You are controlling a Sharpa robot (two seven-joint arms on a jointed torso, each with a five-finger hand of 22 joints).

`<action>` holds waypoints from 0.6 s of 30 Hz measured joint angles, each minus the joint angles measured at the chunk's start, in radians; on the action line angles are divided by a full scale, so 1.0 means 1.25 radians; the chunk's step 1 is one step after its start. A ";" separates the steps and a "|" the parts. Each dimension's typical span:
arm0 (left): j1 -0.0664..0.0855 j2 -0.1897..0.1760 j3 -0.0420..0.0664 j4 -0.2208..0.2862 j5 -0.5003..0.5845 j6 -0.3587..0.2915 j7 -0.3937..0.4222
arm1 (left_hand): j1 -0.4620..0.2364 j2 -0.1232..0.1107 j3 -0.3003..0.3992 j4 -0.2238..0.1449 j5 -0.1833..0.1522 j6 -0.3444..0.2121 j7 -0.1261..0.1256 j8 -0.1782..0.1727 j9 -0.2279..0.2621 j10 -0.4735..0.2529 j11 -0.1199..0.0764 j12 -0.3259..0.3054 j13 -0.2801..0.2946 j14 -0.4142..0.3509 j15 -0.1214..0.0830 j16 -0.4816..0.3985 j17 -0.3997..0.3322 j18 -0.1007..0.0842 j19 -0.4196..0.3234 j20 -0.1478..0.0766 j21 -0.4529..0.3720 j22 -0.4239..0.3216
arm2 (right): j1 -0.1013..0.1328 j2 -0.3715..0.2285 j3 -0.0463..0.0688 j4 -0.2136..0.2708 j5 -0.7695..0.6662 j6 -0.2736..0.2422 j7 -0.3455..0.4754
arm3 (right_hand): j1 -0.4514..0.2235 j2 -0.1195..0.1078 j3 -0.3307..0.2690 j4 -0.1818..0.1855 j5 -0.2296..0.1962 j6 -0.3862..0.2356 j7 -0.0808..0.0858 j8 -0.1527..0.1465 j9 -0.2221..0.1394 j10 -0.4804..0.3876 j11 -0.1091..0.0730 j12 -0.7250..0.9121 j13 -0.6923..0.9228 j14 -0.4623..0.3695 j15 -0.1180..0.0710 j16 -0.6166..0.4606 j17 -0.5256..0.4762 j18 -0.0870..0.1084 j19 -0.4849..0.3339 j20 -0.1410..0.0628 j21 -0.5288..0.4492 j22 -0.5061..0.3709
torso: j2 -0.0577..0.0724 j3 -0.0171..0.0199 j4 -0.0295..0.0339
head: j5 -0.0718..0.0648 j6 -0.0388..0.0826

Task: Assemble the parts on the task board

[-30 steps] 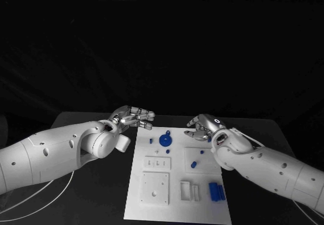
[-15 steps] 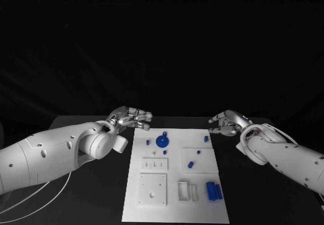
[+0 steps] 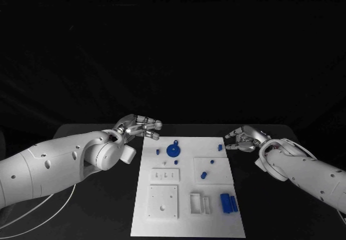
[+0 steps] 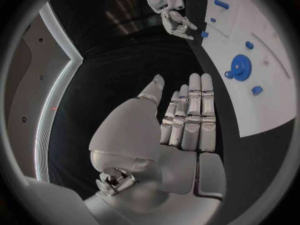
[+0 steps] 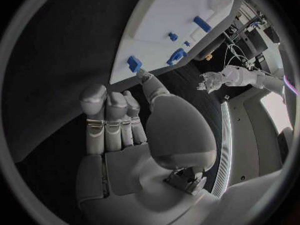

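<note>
- The task board [image 3: 189, 186] is a long white plate in the middle of the black table [image 3: 94, 200], running from near me to far, with raised white blocks and frames on its near half.
- The parts are small and blue: a round disc [image 3: 174, 149] at the far end, a small piece [image 3: 220, 147] at the far right edge, two short pegs [image 3: 204, 175] mid-board, and a pair of long bars [image 3: 228, 203] on the near right.
- My left hand [image 3: 141, 126] sits off the board's far left corner, over the table, fingers loosely extended and side by side, holding nothing.
- My right hand [image 3: 243, 137] sits just off the far right edge, fingers curled loosely, nothing in it.
- My left wrist view shows the palm bare and the fingers [image 4: 190, 117] straight, plus my right hand [image 4: 177, 24] across the board.
- My right wrist view shows its own fingers [image 5: 111, 116] empty, with the small edge piece [image 5: 134, 63] just beyond the thumb.
</note>
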 measured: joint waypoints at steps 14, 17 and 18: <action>-0.004 0.000 0.000 -0.005 -0.001 0.003 0.001 | 0.000 0.000 -0.002 -0.002 0.000 0.000 0.000 0.000 0.000 0.000 0.000 0.000 0.000 0.000 0.000 0.000 0.000 0.000 0.000 0.000 0.000 0.000 | -0.024 0.035 0.000 -0.047 -0.001 -0.002 0.006 | 0.000 0.000 -0.002 0.002 -0.004 -0.009 0.003 0.000 0.000 -0.001 0.001 0.000 -0.001 -0.003 0.003 0.000 0.001 -0.004 0.000 0.000 -0.002 0.000 | 0.000 -0.0005 0.0011 | 0.002 -0.003; -0.004 0.001 0.000 -0.006 -0.001 0.004 0.001 | 0.000 0.000 -0.002 -0.002 0.000 0.000 0.000 0.000 0.000 0.000 0.000 0.000 0.000 0.000 0.000 0.000 0.000 0.000 0.000 0.000 0.000 0.000 | -0.025 0.040 0.000 -0.053 -0.001 -0.002 0.007 | 0.000 0.000 -0.002 0.002 -0.004 -0.009 0.003 0.000 0.000 -0.001 0.001 0.000 -0.002 -0.003 0.003 0.000 0.002 -0.004 0.000 0.000 -0.002 0.000 | 0.000 -0.0011 0.0011 | 0.002 -0.004; -0.004 0.001 0.000 -0.006 -0.001 0.004 0.001 | 0.000 0.000 -0.002 -0.002 0.000 0.000 0.000 0.000 0.000 0.000 0.000 0.000 0.000 0.000 0.000 0.000 0.000 0.000 0.000 0.000 0.000 0.000 | -0.026 0.042 0.000 -0.055 -0.001 -0.002 0.007 | 0.000 0.000 -0.002 0.002 -0.004 -0.009 0.003 0.000 0.000 -0.001 0.001 0.000 -0.001 -0.003 0.003 0.000 0.002 -0.004 0.000 0.000 -0.002 0.000 | 0.000 -0.0010 0.0010 | 0.001 -0.004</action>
